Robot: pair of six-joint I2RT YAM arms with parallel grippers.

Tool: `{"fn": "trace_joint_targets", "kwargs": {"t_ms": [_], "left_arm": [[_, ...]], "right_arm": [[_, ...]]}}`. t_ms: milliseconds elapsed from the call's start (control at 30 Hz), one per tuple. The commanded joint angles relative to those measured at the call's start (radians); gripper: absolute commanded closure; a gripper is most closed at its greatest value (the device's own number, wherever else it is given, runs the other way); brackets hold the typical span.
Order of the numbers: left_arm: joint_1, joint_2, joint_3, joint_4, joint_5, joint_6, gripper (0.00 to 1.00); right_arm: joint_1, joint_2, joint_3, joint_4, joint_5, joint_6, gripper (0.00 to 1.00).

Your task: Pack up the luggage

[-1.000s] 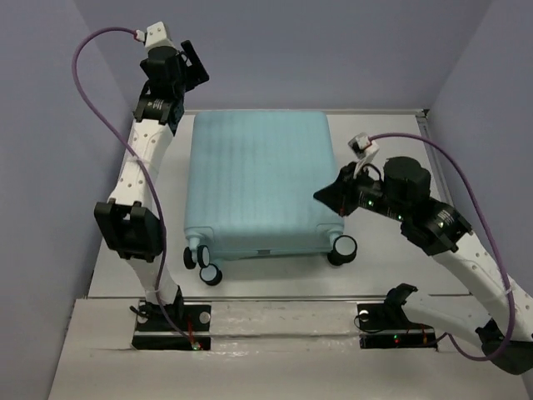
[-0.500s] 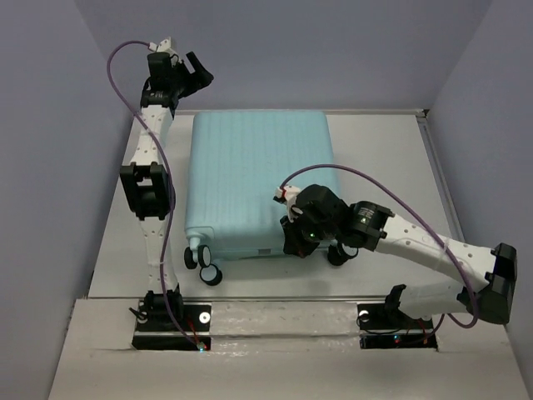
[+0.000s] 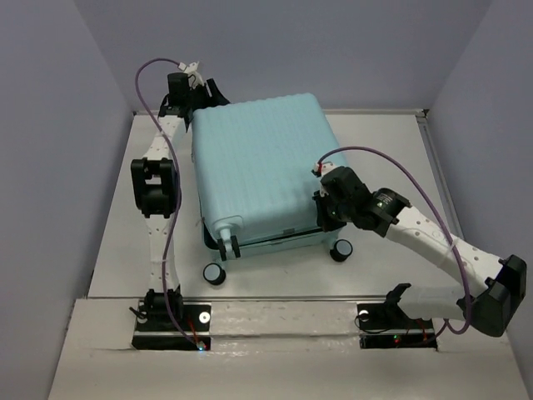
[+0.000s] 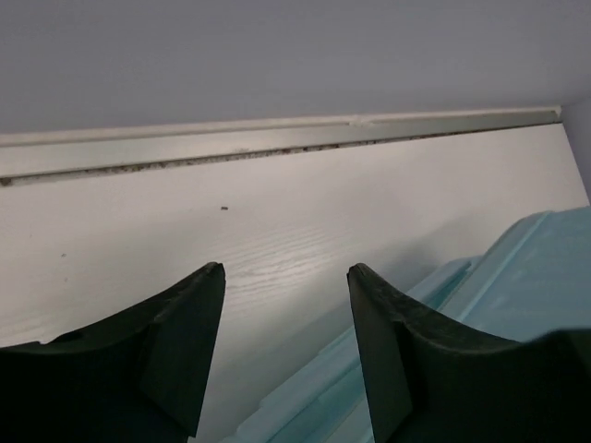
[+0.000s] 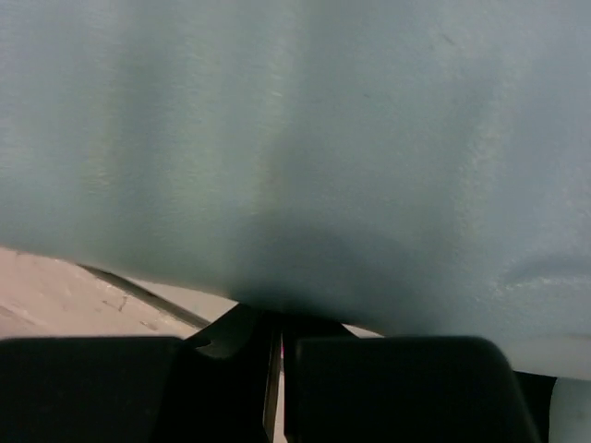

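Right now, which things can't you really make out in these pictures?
Inside of the suitcase: top view, covered by its own shell.
Tips of the right hand: top view, hidden by its wrist; its own camera sees mostly blurred shell, too close.
The left hand: top view, partly behind the suitcase's far corner.
Suitcase, left wrist view: cut off at the lower right edge.

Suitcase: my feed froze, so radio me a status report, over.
Left gripper open at far-left corner. Right gripper shut against near-right edge. Pale mint-blue ribbed hard-shell suitcase lies skewed on white table. No obstruction seen.
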Motion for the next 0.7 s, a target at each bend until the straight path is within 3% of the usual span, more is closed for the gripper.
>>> {"fn": "trace_joint_targets", "kwargs": {"t_ms": [0,100,267,400,533,567,633,667], "left_arm": [[-0.008,-0.179,-0.211,0.016,0.007,0.053,0.36],[-0.008,-0.302,-0.434,0.079,-0.027,0.046,0.40],[-0.008,-0.577,-0.693,0.047,-0.215,0.053,0.46],[-0.008,-0.813,-1.002,0.026,-0.258,0.007,0.46],[-0.018,-1.127,-1.245,-0.046,-0.335,0.044,0.42],[-0.020,-1.176,-1.279,-0.068,-0.346,0.055,0.41],[-0.026,-1.334,-1.386,-0.095,-0.329,0.043,0.41],[-0.029,-1.380,-1.436,-0.115,-0.321,0.038,0.41]], "right_arm": [[-0.149,0.026,-0.015,0.175,0.104,-0.057,0.93],[-0.214,0.052,0.006,0.258,0.016,-0.072,0.93],[-0.239,0.192,0.065,0.359,-0.094,-0.083,0.93],[-0.274,0.344,0.241,0.414,-0.238,-0.094,0.93],[-0.274,0.643,0.572,0.415,-0.414,-0.058,0.89],[-0.274,0.696,0.734,0.395,-0.454,-0.042,0.89],[-0.274,0.854,0.996,0.332,-0.560,0.023,0.81],[-0.274,0.901,1.075,0.312,-0.601,0.044,0.71]]}}
